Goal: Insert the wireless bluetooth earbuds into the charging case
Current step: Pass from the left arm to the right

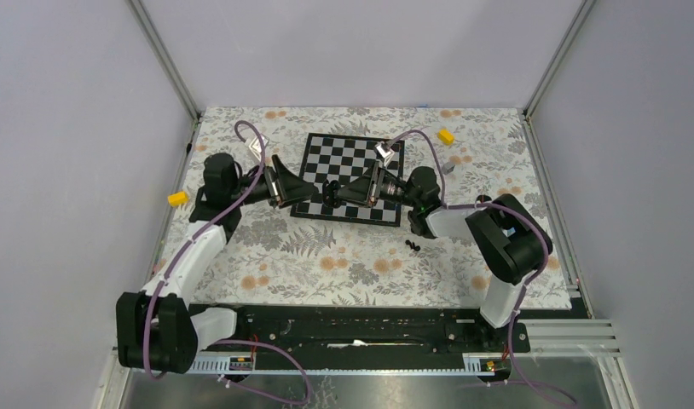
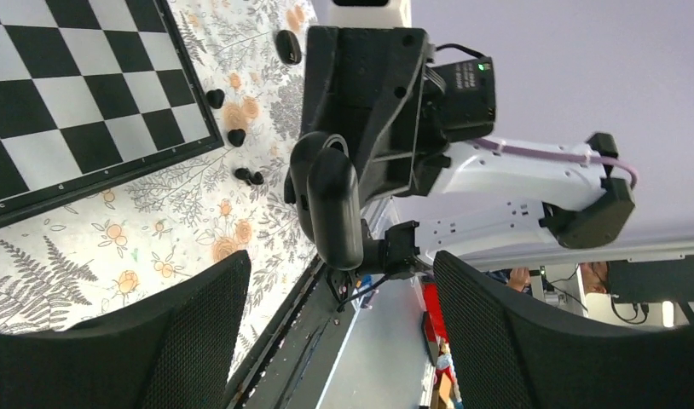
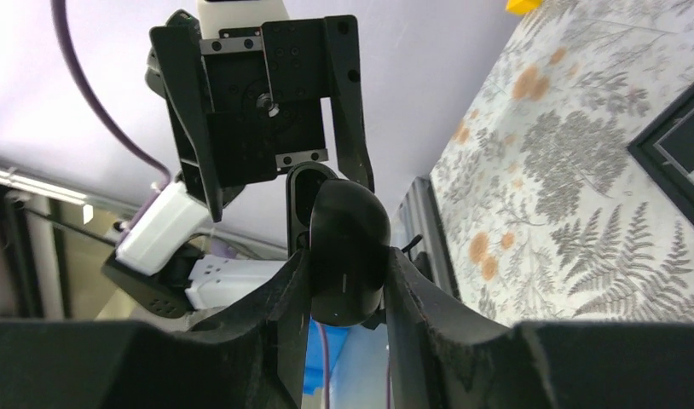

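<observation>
We had the case [image 3: 348, 226] clamped in the right claw [image 3: 345, 268], the left claw [image 2: 339, 273] gaping empty. Earbuds [image 1: 413, 245] lay on the mat [image 1: 326, 273]; none looked inserted.

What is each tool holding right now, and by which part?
Right tool clamps the charging case by its two opposite sides; left tool is open and empty.

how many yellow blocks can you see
2. One yellow block lies at the mat's left edge; the other lies beyond the chessboard's far right corner. More could be hidden.
</observation>
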`<state>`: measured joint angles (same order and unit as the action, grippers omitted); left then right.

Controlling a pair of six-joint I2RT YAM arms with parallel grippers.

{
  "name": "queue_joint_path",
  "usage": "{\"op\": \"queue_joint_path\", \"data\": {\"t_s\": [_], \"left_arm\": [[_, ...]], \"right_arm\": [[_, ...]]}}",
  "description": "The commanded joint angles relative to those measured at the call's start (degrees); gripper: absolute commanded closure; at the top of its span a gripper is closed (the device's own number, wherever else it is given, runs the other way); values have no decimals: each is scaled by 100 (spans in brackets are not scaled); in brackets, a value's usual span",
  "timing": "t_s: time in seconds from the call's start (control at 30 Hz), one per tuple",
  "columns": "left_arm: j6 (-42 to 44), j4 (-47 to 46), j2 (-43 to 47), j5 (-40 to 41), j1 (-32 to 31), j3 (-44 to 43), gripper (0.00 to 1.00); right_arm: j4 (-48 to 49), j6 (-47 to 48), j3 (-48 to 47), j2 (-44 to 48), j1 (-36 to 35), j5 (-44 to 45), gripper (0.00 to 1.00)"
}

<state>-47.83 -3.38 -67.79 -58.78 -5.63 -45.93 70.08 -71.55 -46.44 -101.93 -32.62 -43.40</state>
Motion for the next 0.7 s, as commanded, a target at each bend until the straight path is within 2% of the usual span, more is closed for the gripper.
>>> {"op": "queue_joint_path", "data": {"t_s": [0.0,0.1,0.2,0.33,0.67], "left_arm": [[-709,-1640,537,-10,0,407,20],[-955,-2013,658,43,0,539,17],[-1203,-2011,360,-211,0,465,16],[-2005,-3045,131,-383,0,775,17],[-2315,-3581,-250,-502,-125,771,19]], "right_arm": [[1660,-925,-245,-288,23,-597,100],[2050,-1218,-294,-461,25,-617,100],[2275,-1405,-339,-581,23,-634,100],[2519,-1624,-410,-688,20,-674,100],[2535,-1685,-533,-722,19,-778,100]]}}
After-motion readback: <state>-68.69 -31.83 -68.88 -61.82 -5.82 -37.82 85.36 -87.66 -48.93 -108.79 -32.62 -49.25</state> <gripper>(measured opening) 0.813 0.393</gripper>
